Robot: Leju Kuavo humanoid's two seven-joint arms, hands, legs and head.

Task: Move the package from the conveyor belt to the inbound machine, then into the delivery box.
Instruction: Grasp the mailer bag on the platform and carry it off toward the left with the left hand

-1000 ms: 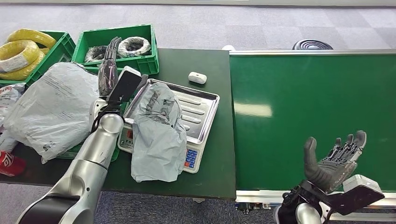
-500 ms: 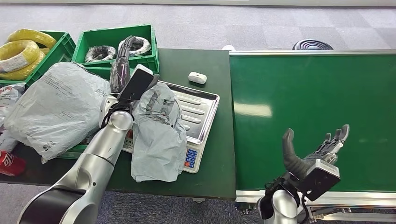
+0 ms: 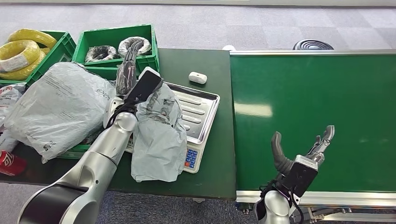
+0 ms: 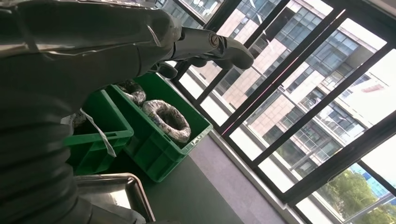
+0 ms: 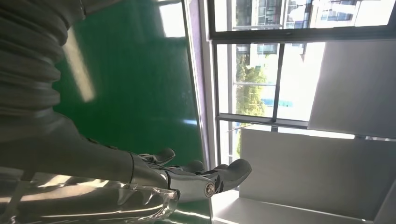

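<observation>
A crumpled grey package [image 3: 158, 128] lies on the steel pan of the scale [image 3: 200, 108], drooping over its keypad toward the table's front edge. My left hand [image 3: 127, 70] hovers over the package's far left end, fingers straight and stretched toward the green crates, holding nothing; the same hand [image 4: 201, 44] appears in the left wrist view above a crate. My right hand [image 3: 303, 149] is raised over the near edge of the green conveyor belt [image 3: 317, 102], fingers apart and empty. It is seen again, as my right hand [image 5: 187, 175], in the right wrist view.
A large pale plastic bag [image 3: 56, 107] fills a green bin at the left. Behind stand a green crate of cable coils [image 3: 119, 46] and a crate of yellow coils [image 3: 23, 51]. A small white device [image 3: 197, 77] lies on the dark table beyond the scale.
My left hand has swung right from the bag's edge to above the package's far end. My right hand has moved left along the belt's near edge.
</observation>
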